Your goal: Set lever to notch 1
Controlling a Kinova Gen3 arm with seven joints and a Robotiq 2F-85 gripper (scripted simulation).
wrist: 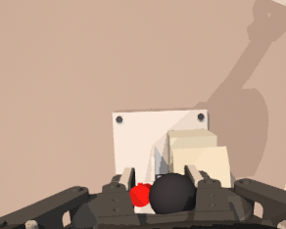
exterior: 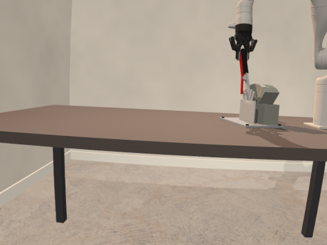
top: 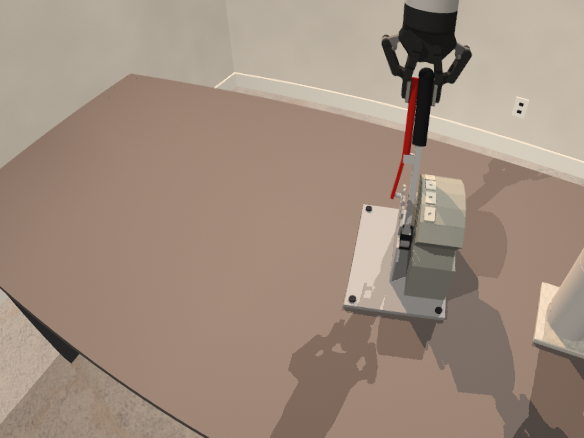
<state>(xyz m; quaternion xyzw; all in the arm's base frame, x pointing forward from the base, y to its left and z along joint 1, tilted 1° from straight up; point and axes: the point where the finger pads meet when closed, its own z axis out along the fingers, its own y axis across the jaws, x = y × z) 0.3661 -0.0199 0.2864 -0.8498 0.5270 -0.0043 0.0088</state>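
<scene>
The lever's black handle (top: 423, 107) (exterior: 244, 61) (wrist: 172, 193) stands nearly upright on a grey housing (top: 440, 230) (exterior: 267, 106) (wrist: 198, 155), which sits on a white base plate (top: 370, 255) (exterior: 232, 120) (wrist: 137, 137). The red bar (top: 410, 120) (exterior: 241, 75) (wrist: 141, 194) lies pressed close along the handle's left side. My gripper (top: 424, 87) (exterior: 243, 51) (wrist: 160, 179) comes down from above and is shut on the handle top and the red bar together. Small number plates (top: 430, 197) run along the housing's curved top; their digits are too small to read. The latch (top: 405, 237) sits low beside the housing.
The brown table (top: 175, 210) (exterior: 126, 123) carries the base plate near its right side. The arm's white pedestal (top: 565, 300) (exterior: 320, 103) stands to the right of the mechanism. The table's front edge (top: 100, 365) runs along the lower left.
</scene>
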